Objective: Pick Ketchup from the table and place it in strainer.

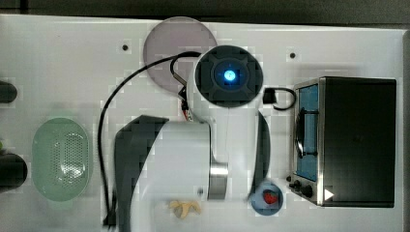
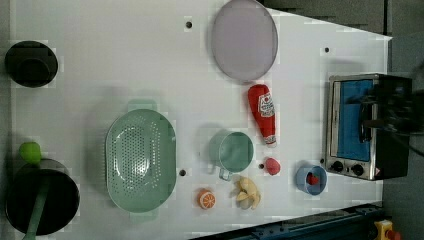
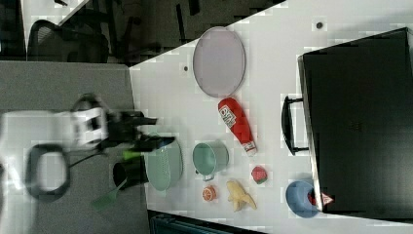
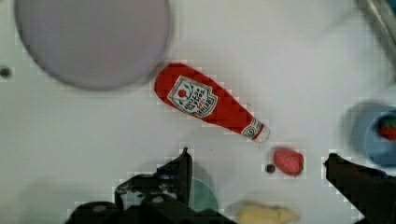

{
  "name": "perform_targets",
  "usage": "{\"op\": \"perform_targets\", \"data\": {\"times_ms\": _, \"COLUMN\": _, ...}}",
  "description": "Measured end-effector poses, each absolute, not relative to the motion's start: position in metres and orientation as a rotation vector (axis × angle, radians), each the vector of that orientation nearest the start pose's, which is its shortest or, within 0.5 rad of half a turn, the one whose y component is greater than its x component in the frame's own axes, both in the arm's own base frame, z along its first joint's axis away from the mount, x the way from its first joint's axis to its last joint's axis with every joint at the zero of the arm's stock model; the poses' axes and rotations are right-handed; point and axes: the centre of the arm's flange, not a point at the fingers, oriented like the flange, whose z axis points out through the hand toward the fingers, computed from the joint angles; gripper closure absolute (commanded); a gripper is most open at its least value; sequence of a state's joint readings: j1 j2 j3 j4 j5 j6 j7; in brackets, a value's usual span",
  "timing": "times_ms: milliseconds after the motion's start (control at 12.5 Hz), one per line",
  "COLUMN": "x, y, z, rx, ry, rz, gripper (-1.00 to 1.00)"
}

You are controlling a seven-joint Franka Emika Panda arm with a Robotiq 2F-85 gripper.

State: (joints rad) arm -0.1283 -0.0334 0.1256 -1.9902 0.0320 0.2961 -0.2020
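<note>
The Ketchup is a red bottle with a white label, lying on its side on the white table between the lilac plate and the green mug. It also lies in the right view and in the wrist view. The strainer, a pale mint-green oval basket with small holes, stands apart from it with nothing inside, also seen in the top view and the right view. My gripper hangs above the table, open wide, nothing between its fingers. In the top view my arm hides the Ketchup.
Around the Ketchup are a lilac plate, a green mug, a strawberry piece, a banana and an orange half. A toaster oven and a blue bowl stand beyond. Black pots sit past the strainer.
</note>
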Motion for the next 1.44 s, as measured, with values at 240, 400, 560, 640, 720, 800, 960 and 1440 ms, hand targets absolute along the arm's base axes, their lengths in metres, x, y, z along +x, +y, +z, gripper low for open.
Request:
{"op": "perform_targets", "data": {"times_ms": 240, "x": 0.544, "y": 0.006, "z": 0.377, "rx": -3.060, "ry": 0.618, "rz": 0.285, "gripper": -1.00}}
{"op": "perform_targets", "data": {"times_ms": 400, "x": 0.542, "y": 0.008, "z": 0.336, "rx": -3.082, "ry": 0.413, "rz": 0.274, "gripper": -1.00}}
{"op": "perform_targets", "data": {"times_ms": 560, "x": 0.540, "y": 0.008, "z": 0.314, "rx": -3.088, "ry": 0.261, "rz": 0.212, "gripper": -1.00}}
{"op": "perform_targets", "data": {"times_ms": 640, "x": 0.539, "y": 0.010, "z": 0.308, "rx": -3.089, "ry": 0.185, "rz": 0.189, "gripper": -1.00}}
{"op": "perform_targets", "data": {"times_ms": 720, "x": 0.540, "y": 0.012, "z": 0.305, "rx": -3.092, "ry": 0.117, "rz": 0.153, "gripper": -1.00}}
{"op": "perform_targets", "data": {"times_ms": 800, "x": 0.543, "y": 0.013, "z": 0.303, "rx": -3.093, "ry": 0.055, "rz": 0.105, "gripper": -1.00}}
{"op": "perform_targets", "data": {"times_ms": 960, "x": 0.552, "y": 0.015, "z": 0.296, "rx": -3.089, "ry": -0.073, "rz": -0.021, "gripper": -1.00}}
{"op": "perform_targets", "data": {"times_ms": 1440, "x": 0.521, "y": 0.024, "z": 0.189, "rx": -3.064, "ry": -0.216, "rz": 0.100, "gripper": -1.00}}
